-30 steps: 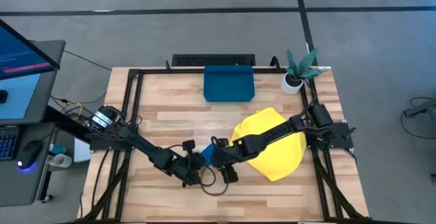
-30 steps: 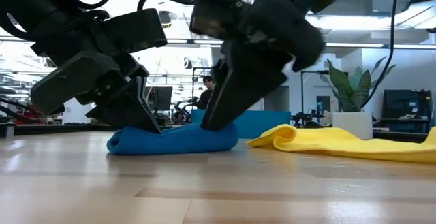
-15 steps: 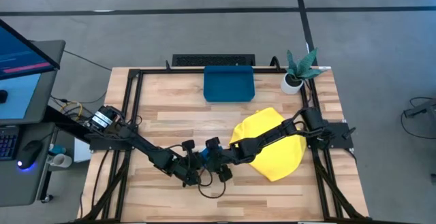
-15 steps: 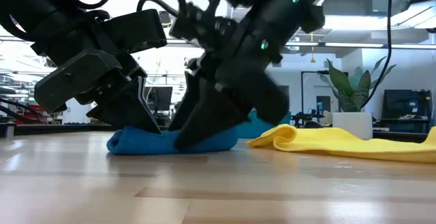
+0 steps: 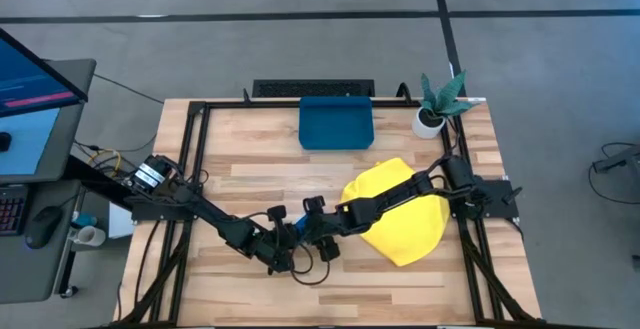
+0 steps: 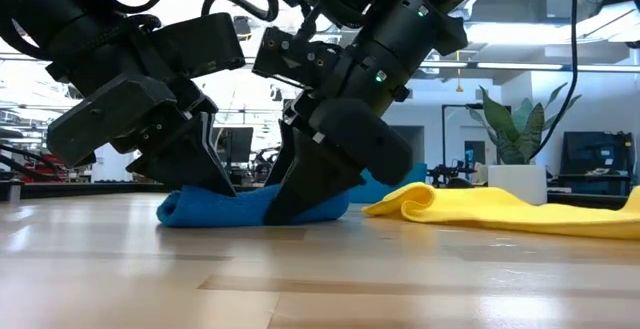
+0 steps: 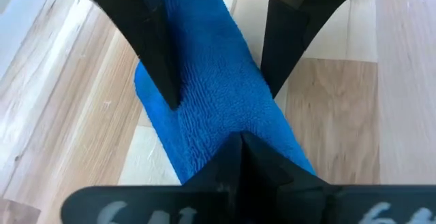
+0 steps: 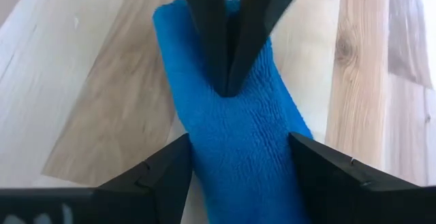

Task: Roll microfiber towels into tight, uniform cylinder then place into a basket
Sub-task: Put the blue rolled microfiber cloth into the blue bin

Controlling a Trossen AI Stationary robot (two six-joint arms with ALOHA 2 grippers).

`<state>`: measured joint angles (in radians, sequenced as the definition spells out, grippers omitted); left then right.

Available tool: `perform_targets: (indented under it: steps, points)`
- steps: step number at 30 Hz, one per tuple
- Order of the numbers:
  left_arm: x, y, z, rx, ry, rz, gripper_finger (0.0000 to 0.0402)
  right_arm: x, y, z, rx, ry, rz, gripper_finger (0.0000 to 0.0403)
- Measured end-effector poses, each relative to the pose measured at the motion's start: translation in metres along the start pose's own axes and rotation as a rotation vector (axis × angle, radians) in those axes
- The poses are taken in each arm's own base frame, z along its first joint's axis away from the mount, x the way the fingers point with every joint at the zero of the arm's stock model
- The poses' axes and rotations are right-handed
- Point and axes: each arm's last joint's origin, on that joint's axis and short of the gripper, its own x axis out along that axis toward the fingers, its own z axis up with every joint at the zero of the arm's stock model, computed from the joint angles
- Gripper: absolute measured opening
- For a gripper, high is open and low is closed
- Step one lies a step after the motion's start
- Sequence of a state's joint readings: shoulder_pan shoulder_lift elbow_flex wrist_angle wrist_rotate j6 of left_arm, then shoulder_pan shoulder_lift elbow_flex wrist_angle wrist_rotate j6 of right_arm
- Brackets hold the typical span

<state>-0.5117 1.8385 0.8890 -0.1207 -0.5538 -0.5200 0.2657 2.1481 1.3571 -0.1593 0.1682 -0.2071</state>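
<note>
The blue towel (image 6: 195,210) lies rolled into a short cylinder on the table, toward the near side (image 5: 293,231). My left gripper (image 7: 242,142) is shut with its tips on the roll's top. My right gripper (image 8: 240,142) is open and comes from the other end. Its two fingers (image 8: 170,173) stand on either side of the roll. The yellow towel (image 5: 400,214) lies rumpled and flat at the right, under my right arm. The teal basket (image 5: 336,124) stands at the far edge, away from both grippers. My left gripper presses its shut fingertips (image 8: 228,67) down on the top of the blue roll (image 8: 228,101), toward the roll's left end. The fingers slant down from the table's left, along the roll. The roll lies on the table. My right gripper's fingers stand close against the roll's two long sides (image 8: 204,149), slanting down from the right; whether they touch it I cannot tell.
A white pot with a green plant (image 5: 435,104) stands at the far right corner. A black frame (image 5: 190,169) borders the table. The yellow towel's folded edge (image 6: 420,201) lies just right of the blue roll. Bare wood lies between the roll and the basket.
My right gripper has come down and toward the table's left along the blue roll, rolling its wrist, and now straddles the roll with its fingers still wide apart. The roll and my left gripper have stayed in place.
</note>
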Motion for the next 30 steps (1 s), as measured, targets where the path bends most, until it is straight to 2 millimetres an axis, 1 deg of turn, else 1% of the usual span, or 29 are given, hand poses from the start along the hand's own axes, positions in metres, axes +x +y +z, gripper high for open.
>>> perform_targets:
  steps: [3,6,9,13,18,21,26,30]
  points:
    - [-0.002,0.001,0.001,0.016,-0.001,-0.005,0.0002,0.002,0.000,-0.001,0.034,0.008,0.006,0.0260]
    - [-0.004,0.001,0.002,0.029,0.003,-0.015,0.0002,0.008,0.001,-0.006,0.080,0.031,0.013,0.0257]
    - [-0.008,0.000,0.003,0.045,0.020,-0.011,0.0002,0.009,0.001,-0.007,0.111,0.042,0.018,0.0236]
    - [-0.019,0.000,0.006,0.070,0.042,-0.011,0.0002,0.009,0.004,-0.008,0.111,0.048,0.025,0.0173]
    - [-0.045,0.004,0.013,0.037,0.009,-0.026,0.0002,0.009,0.005,-0.008,0.113,0.048,0.058,0.0086]
    - [-0.062,0.004,0.014,0.021,-0.009,-0.045,0.0002,0.009,0.005,-0.008,0.114,0.049,0.059,0.0055]
    - [-0.093,0.005,0.007,-0.002,-0.040,0.000,0.0002,0.008,0.001,-0.004,0.137,0.053,0.066,0.0054]
    - [-0.111,0.008,0.000,-0.054,-0.076,0.065,0.0002,0.001,-0.009,0.002,0.110,0.050,0.073,0.0068]
